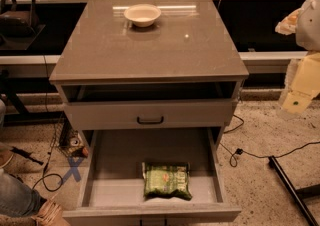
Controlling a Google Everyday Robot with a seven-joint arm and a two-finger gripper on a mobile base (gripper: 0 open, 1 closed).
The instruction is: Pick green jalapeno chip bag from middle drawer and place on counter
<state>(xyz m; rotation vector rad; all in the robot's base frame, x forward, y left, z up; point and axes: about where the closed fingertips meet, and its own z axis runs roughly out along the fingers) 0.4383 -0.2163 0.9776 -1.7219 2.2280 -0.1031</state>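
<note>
The green jalapeno chip bag (167,181) lies flat on the pale floor of the middle drawer (115,190), which is pulled wide open at the bottom of the view. The bag sits right of centre, near the drawer's front wall. The counter (150,45) is the glossy grey-brown top of the cabinet above. My gripper (298,97) shows as a blurred pale shape at the right edge. It hangs to the right of the cabinet above the height of the counter, well apart from the bag.
A white bowl (142,15) stands at the back of the counter. A shallower drawer front with a black handle (150,120) sits above the open drawer. Cables (240,152) and a black stand leg (292,185) lie on the floor right. A person's leg (15,200) is lower left.
</note>
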